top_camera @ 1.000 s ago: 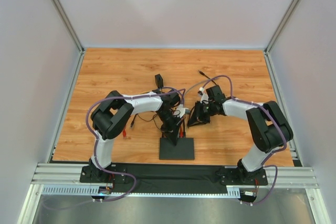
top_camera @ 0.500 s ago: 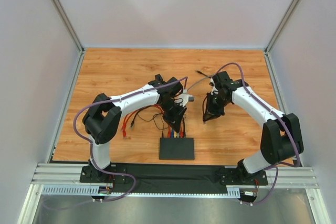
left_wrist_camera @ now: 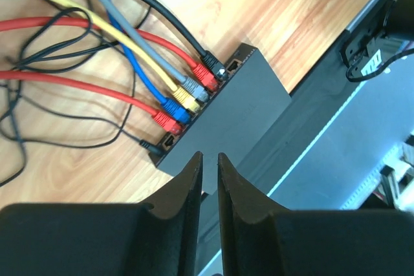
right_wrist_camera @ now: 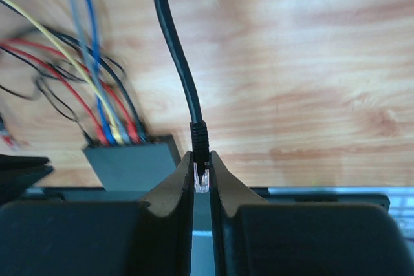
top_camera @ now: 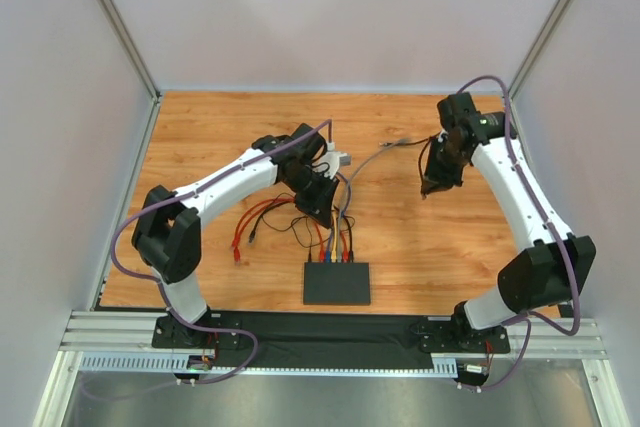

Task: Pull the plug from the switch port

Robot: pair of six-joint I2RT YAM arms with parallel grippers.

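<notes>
The switch (top_camera: pixel 336 283) lies flat near the table's front edge, with red, grey, yellow and blue plugs (left_wrist_camera: pixel 184 98) in its row of ports. My right gripper (right_wrist_camera: pixel 202 154) is shut on the clear plug (right_wrist_camera: pixel 201 179) of a black cable (right_wrist_camera: pixel 173 43). It hangs free at the far right (top_camera: pixel 432 185), well away from the switch (right_wrist_camera: pixel 129 163). My left gripper (left_wrist_camera: pixel 209 156) hovers behind the switch (left_wrist_camera: pixel 249 111), its jaws a narrow gap apart with nothing between them. In the top view the left gripper (top_camera: pixel 320 212) sits behind the switch, over the cables.
Loose red and black cables (top_camera: pixel 255 225) sprawl on the wood left of the switch. A black strip (top_camera: pixel 330 332) and aluminium rails run along the near edge. Grey enclosure walls (top_camera: pixel 70 147) close in both sides and the back.
The right arm has swung from beside the switch up and to the far right, carrying the black cable's plug. The left gripper has opened slightly and drawn back from the switch.
</notes>
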